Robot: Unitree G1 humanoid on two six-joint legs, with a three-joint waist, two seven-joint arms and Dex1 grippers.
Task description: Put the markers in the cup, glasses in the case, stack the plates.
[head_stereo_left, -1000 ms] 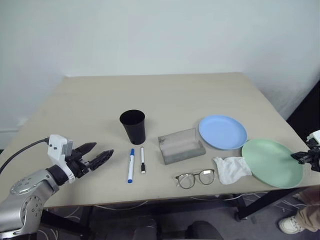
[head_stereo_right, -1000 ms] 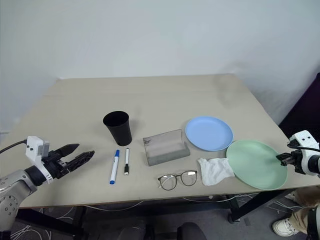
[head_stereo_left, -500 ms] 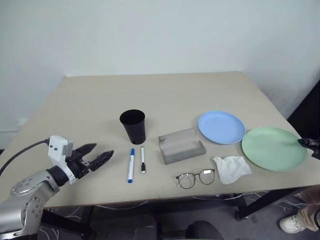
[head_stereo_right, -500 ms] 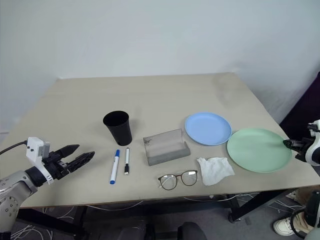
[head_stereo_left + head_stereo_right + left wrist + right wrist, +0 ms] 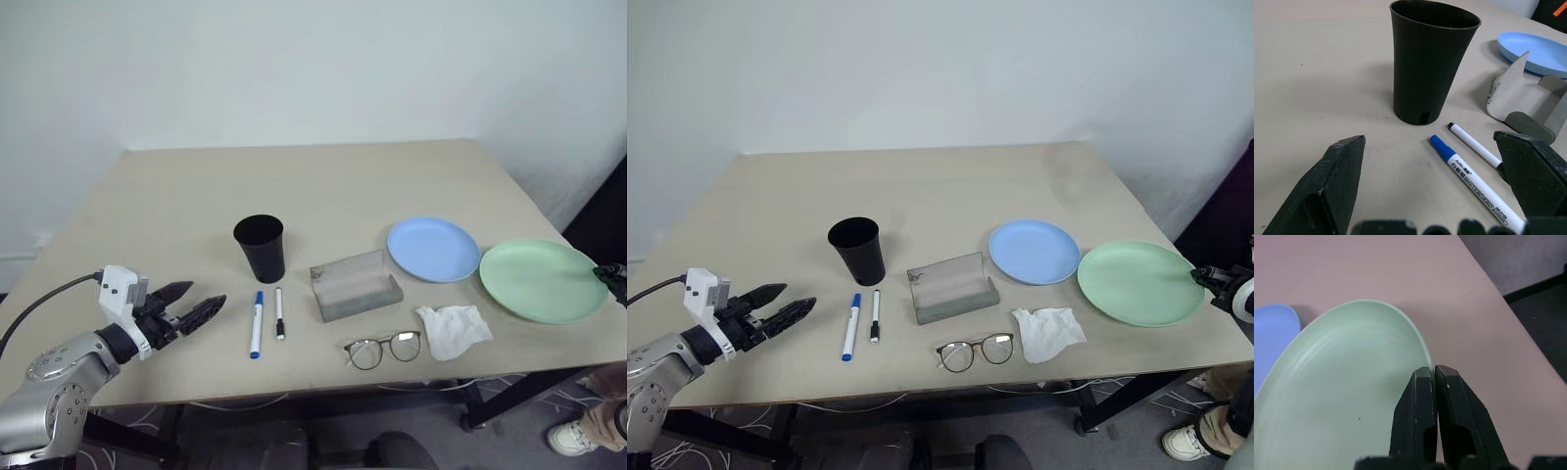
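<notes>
**Green plate pinched at its rim, ready to go onto the blue one**

My right fingers are closed tight on the rim of the mint green plate, at its 3 o'clock edge by the table's right side. The plate looks nearly flat. It seems light, stiff plastic, smooth and probably slippery; an edge pinch like this could let it swing or slide, so I judge a slow, level carry is wise. The light blue plate lies flat just beside it, at about 9 o'clock from the green one, and is where the green should land.

My left fingers stand wide open and empty, aimed at the markers. The blue-capped marker and the shorter black-capped marker lie side by side, just at 6 o'clock from the upright black cup. Both are slim, hard and likely to roll; mid-barrel looks the best hold. The blue one reads "WHITEBOARD".

The glasses sit at 6 o'clock from the open grey case: thin, fragile, best taken by the bridge. A crumpled tissue lies beside them.
</notes>
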